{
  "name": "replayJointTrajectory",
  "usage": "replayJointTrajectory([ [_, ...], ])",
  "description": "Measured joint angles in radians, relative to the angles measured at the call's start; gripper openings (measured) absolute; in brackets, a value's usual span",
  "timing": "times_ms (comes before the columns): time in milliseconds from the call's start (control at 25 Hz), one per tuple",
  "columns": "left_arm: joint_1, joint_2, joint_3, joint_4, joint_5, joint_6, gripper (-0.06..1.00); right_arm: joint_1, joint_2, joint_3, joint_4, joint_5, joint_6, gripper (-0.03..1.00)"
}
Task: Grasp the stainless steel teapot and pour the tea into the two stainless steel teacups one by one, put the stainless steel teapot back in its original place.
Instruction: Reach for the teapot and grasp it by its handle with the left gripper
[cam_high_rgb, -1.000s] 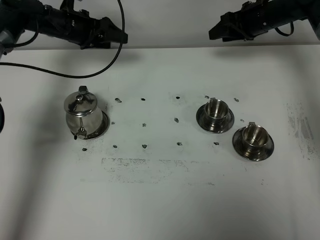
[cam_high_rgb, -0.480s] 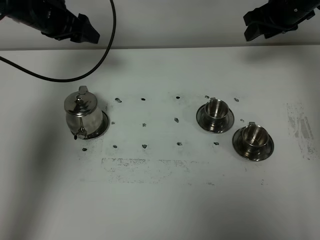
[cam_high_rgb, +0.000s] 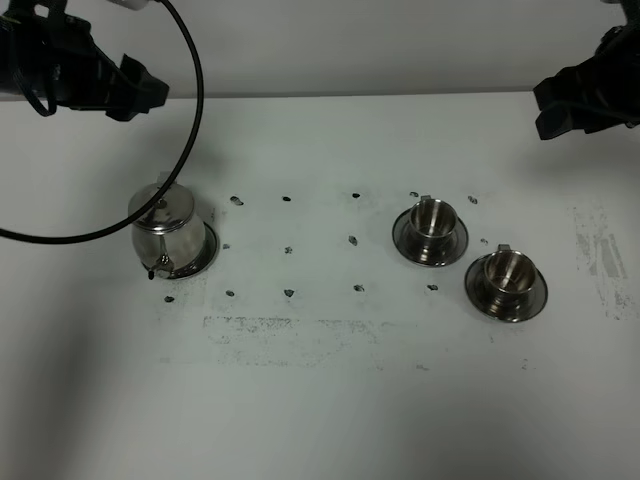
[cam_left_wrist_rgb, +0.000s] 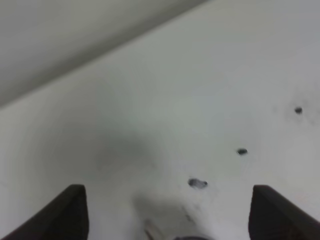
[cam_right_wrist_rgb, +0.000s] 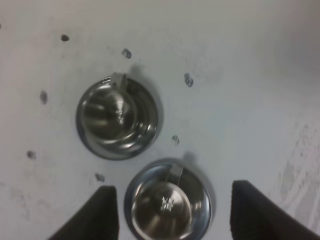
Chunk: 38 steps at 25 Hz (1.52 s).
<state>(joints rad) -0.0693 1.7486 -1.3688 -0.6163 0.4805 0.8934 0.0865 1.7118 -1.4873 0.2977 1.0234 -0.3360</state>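
Note:
The stainless steel teapot (cam_high_rgb: 165, 228) stands upright on a round saucer at the table's left, spout toward the front. The two stainless steel teacups stand on saucers at the right: one farther back (cam_high_rgb: 432, 221), (cam_right_wrist_rgb: 107, 114) and one nearer the front (cam_high_rgb: 506, 274), (cam_right_wrist_rgb: 167, 204). My left gripper (cam_high_rgb: 140, 93) hovers open and empty behind and above the teapot; its wrist view (cam_left_wrist_rgb: 167, 220) shows mostly bare table. My right gripper (cam_high_rgb: 548, 108) hovers open and empty behind and to the right of the cups; in its wrist view (cam_right_wrist_rgb: 172, 215) both cups lie below it.
The white table (cam_high_rgb: 320, 400) carries small dark marks (cam_high_rgb: 288, 248) in a grid between teapot and cups, and scuffed patches toward the front middle and right edge. A black cable (cam_high_rgb: 190, 120) loops from the left arm over the area behind the teapot.
Both arms have swung outward: the left gripper moved left, the right gripper moved right and slightly toward the front. Teapot and cups have not moved.

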Motion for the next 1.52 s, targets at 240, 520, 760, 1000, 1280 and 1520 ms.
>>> replayJointTrajectory([
  [240, 0.0, -0.021, 0.035, 0.014, -0.064, -0.043, 0.65, 0.0, -0.252, 0.263, 0.0, -0.107, 0.017, 0.48],
  [520, -0.008, -0.021, 0.035, 0.264, -0.045, -0.291, 0.65, 0.0, -0.547, 0.489, 0.0, -0.122, 0.029, 0.48],
  [760, -0.073, -0.021, 0.035, 0.568, -0.03, -0.633, 0.65, 0.0, -0.767, 0.622, 0.0, -0.12, 0.063, 0.48],
  [1000, -0.119, 0.049, -0.082, 0.706, 0.098, -0.819, 0.65, 0.0, -0.973, 0.72, -0.013, -0.088, 0.102, 0.48],
  [1280, -0.127, 0.217, -0.314, 0.708, 0.257, -0.813, 0.65, 0.0, -1.201, 0.831, -0.034, -0.042, 0.131, 0.47],
  [1520, -0.15, 0.283, -0.434, 0.705, 0.334, -0.802, 0.65, 0.0, -1.376, 0.922, -0.111, 0.034, 0.176, 0.43],
])
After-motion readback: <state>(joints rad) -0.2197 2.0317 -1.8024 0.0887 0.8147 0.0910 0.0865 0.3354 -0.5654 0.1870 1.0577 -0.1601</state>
